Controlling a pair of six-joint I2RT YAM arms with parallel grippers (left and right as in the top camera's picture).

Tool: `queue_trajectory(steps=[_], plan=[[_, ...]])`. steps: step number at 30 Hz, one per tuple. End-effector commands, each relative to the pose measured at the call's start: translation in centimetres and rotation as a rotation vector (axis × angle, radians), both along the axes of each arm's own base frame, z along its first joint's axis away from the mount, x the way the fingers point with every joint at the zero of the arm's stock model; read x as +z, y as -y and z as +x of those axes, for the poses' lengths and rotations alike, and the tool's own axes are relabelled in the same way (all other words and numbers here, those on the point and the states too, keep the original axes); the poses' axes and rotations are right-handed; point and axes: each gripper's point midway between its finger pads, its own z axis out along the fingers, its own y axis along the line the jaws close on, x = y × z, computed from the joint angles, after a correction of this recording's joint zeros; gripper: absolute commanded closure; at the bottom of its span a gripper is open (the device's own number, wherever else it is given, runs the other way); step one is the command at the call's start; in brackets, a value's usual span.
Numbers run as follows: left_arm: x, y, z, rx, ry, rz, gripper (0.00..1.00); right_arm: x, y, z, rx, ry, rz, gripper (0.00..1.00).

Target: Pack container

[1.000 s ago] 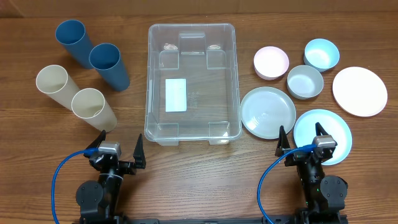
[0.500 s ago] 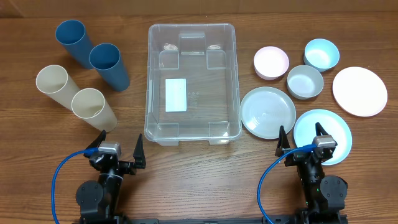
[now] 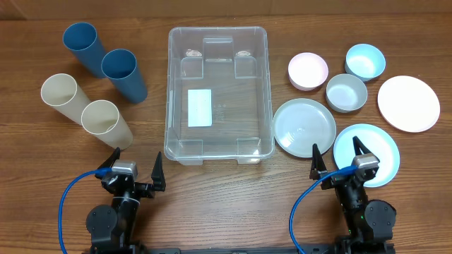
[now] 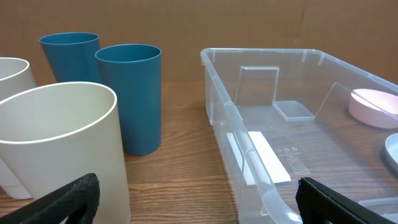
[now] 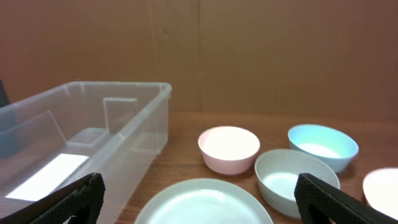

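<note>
Partly cropped: container (image 5: 137,134), wrist cams.

You've got the clear rectangular container (image 3: 219,95) sitting upright at top centre of the overhead frame, white label on its bottom, nothing inside.

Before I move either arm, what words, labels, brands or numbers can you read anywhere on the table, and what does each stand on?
No readable text in any view.
White rectangular label on the floor of the large clear plastic rectangular container: looks blank, no print visible.
Faint moulded marks beside that label on the container floor: too small and blurred to read.
Nothing else in view carries any marking.
</note>
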Motion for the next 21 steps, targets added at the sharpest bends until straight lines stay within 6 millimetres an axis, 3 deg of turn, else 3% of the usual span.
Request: queue_trajectory(steps=[1, 13, 21], plan=[[0.0, 0.0, 0.0, -0.003, 0.004, -0.014, 0.00, 0.7, -0.4, -0.1, 0.026, 0.036, 0.001, 0.00], [0.0, 0.0, 0.0, -0.003, 0.004, -0.014, 0.00, 0.9, 0.0, -1.1, -0.001, -0.122, 0.171, 0.00], [0.0, 0.0, 0.0, -0.003, 0.004, -0.014, 0.00, 7.2, -0.7, -1.9, 0.026, -0.273, 0.197, 0.00]])
